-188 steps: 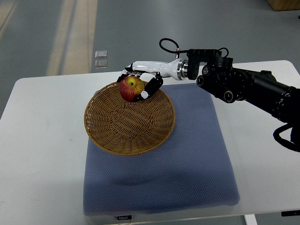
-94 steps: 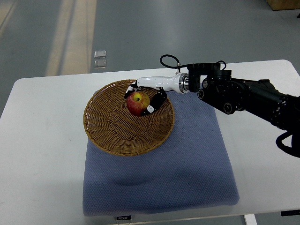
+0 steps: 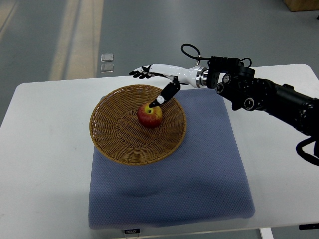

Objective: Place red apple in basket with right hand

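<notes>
The red apple [image 3: 150, 115] lies inside the wicker basket [image 3: 114, 134], toward its right side. My right hand [image 3: 152, 84] hovers above the basket's far rim, open, with its fingers [image 3: 141, 73] stretched out to the left and the thumb pointing down just over the apple. The hand holds nothing. Its black forearm [image 3: 264, 97] comes in from the right edge. The left arm does not show.
The basket rests on the left part of a blue-grey mat [image 3: 199, 169] on a white table [image 3: 45, 149]. Grey floor lies beyond the table's far edge.
The right hand lowered the apple into the basket, let go of it, and has moved back with its fingers spread. The apple now rests in the basket.
</notes>
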Robot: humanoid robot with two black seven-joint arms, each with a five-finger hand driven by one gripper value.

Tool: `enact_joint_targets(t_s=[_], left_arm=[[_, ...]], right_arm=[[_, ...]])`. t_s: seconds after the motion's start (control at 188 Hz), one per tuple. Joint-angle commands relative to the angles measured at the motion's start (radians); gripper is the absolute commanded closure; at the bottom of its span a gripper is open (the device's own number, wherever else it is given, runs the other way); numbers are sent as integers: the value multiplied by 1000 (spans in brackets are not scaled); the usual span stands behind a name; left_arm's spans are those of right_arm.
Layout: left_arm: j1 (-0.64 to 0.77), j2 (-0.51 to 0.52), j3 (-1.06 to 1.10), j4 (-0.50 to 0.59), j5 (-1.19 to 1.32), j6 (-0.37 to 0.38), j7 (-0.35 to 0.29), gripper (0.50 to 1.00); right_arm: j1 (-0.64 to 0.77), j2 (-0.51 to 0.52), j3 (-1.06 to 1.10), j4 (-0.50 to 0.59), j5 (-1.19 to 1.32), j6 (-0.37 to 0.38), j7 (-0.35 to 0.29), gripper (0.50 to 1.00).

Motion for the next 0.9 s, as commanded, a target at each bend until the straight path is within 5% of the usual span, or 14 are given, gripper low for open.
enact_joint_targets(t_s=[0.0, 0.303, 0.532, 0.894], left_arm=[[0, 0, 0, 0, 0, 0, 0, 500], [0, 0, 3, -2, 3, 0, 0, 500], [0, 0, 3, -5, 4, 0, 0, 500], [0, 0, 0, -3, 4, 0, 0, 500]], right_arm=[[-23, -52, 8, 0, 113, 5, -20, 585], [-92, -176, 10, -12, 517, -32, -79, 587], [-159, -219, 14, -19, 798, -168, -128, 587], [-219, -257, 126, -19, 939, -171, -225, 585]])
